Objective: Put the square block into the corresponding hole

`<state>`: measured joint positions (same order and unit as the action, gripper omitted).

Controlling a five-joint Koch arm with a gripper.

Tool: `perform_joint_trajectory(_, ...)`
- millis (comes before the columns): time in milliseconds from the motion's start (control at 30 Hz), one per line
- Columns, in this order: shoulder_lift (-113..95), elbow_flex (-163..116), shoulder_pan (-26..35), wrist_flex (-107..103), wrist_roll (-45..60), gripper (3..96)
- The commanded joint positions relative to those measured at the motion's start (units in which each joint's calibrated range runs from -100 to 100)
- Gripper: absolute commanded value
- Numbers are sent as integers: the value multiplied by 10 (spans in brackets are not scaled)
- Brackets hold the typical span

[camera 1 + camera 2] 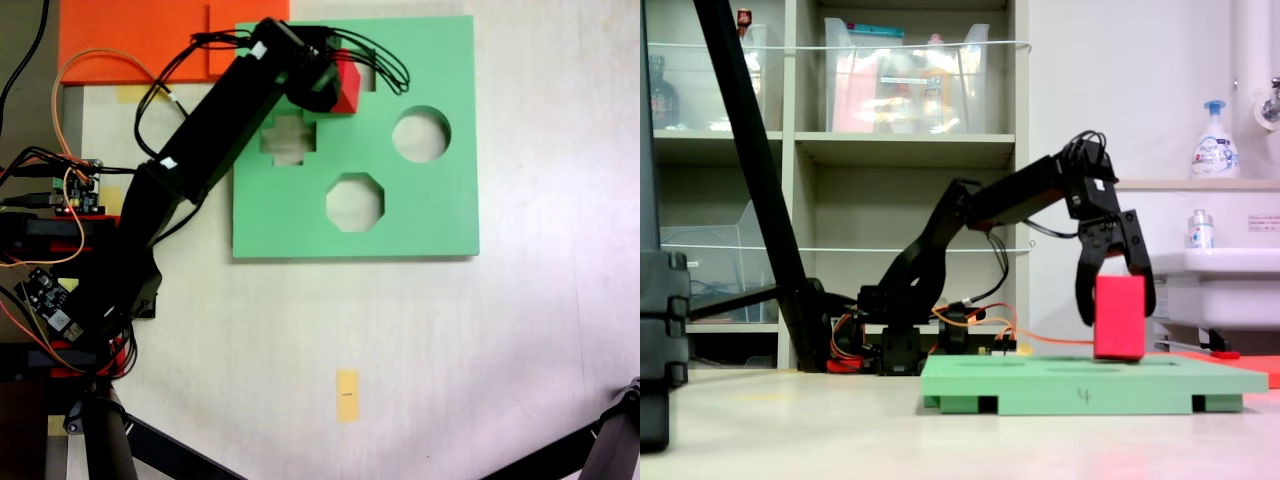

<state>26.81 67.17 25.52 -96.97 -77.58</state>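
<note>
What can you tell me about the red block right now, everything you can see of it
The red block is a bright, matte, foam-looking piece, taller than wide in the second exterior view, standing upright. The claw straddles it with a finger on each side. Its base meets the green board's top near the middle of one edge; whether it has entered the square hole cannot be told.

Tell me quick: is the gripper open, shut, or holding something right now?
Gripper: shut on the square block, jaws on either side of it in the second exterior view; the block stands upright at the green foam board.
</note>
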Motion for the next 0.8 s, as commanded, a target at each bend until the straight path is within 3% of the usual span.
perform_joint_trajectory(33, 3, 26, 1, 59, 11, 283)
perform_joint_trajectory(800, 70, 37, 7, 143, 18, 307)
